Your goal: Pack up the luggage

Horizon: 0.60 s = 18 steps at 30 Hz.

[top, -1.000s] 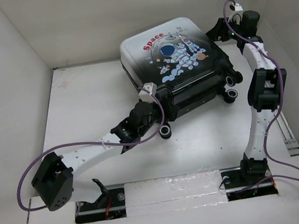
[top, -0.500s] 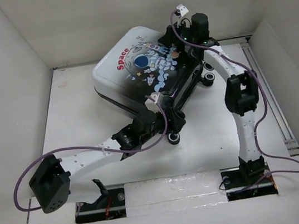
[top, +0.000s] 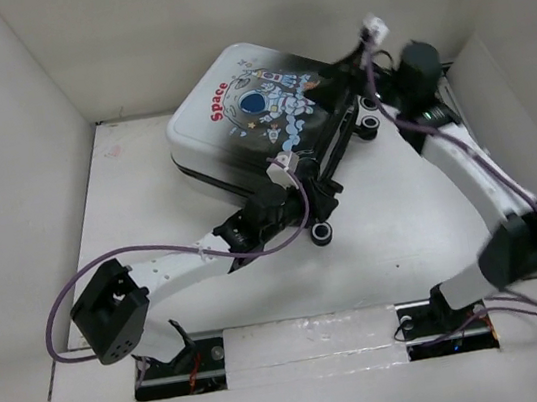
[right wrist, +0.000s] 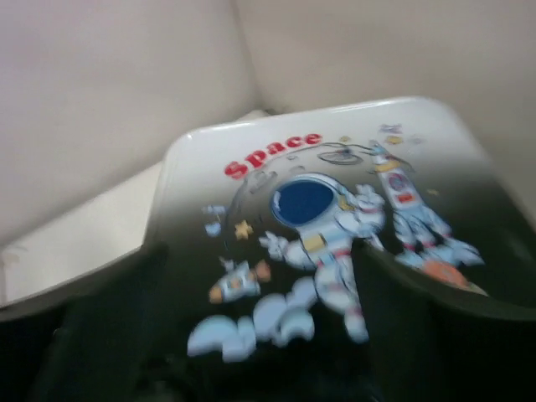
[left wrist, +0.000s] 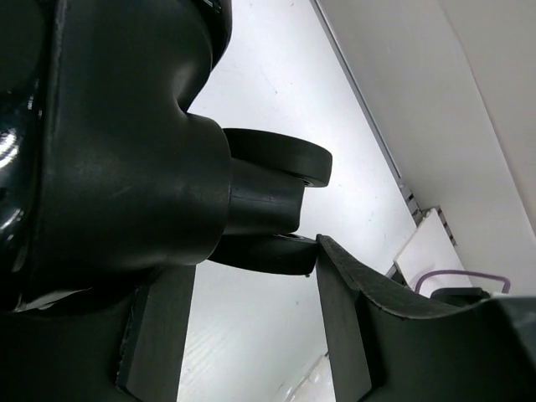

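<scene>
Ahead of the left gripper [top: 310,193], the luggage [top: 254,102] is seen closed on the table [top: 147,199], turned further round than a second ago. The right gripper [right wrist: 260,251] has been drawn back off the lid to the wheeled side, its fingers spread wide. Only in the left wrist view is a caster wheel [left wrist: 280,159] shown between that gripper's parted fingers; whether it is clamped cannot be told. The contents are hidden by the shut lid

Left arm [top: 188,269] lies low, reaching far-right, left gripper [top: 316,197] fingers partly apart (grip unclear); right arm [top: 471,171] arches far-left, right gripper [right wrist: 260,247] spread wide
</scene>
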Each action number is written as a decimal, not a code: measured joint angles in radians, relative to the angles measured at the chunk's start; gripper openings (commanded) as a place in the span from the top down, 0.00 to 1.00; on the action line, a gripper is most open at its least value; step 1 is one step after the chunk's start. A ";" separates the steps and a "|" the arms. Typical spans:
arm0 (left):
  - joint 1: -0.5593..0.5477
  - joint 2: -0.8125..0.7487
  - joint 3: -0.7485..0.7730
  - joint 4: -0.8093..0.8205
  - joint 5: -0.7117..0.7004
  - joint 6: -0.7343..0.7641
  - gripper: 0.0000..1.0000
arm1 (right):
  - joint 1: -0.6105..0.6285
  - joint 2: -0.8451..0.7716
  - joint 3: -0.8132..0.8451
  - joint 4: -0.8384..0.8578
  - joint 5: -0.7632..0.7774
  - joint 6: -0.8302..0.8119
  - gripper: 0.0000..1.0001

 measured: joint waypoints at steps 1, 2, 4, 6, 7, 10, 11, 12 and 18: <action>0.001 0.003 0.001 0.004 0.000 -0.001 0.64 | -0.010 -0.111 -0.108 0.050 0.029 -0.015 0.53; 0.002 0.005 0.002 0.006 0.000 -0.001 0.68 | -0.016 -0.243 -0.228 0.090 0.063 -0.018 0.69; 0.001 0.007 0.003 0.009 -0.001 -0.002 0.78 | -0.008 -0.493 -0.470 0.188 0.135 -0.014 0.90; 0.000 0.008 0.003 0.010 -0.003 -0.003 0.85 | 0.023 -0.729 -0.707 0.279 0.200 -0.008 0.95; -0.002 0.008 0.004 0.010 -0.006 -0.003 0.88 | 0.039 -0.822 -0.812 0.325 0.228 -0.003 0.95; -0.007 0.008 0.006 0.010 -0.021 -0.002 0.97 | 0.076 -0.959 -1.066 0.377 0.294 0.014 1.00; -0.007 0.008 0.006 0.010 -0.022 -0.002 0.99 | 0.083 -0.974 -1.139 0.383 0.316 0.025 1.00; -0.008 0.008 0.006 0.010 -0.023 -0.002 1.00 | 0.094 -0.991 -1.215 0.390 0.338 0.037 1.00; -0.011 0.004 0.006 0.010 -0.032 -0.002 1.00 | 0.206 -0.997 -1.474 0.422 0.444 0.078 0.80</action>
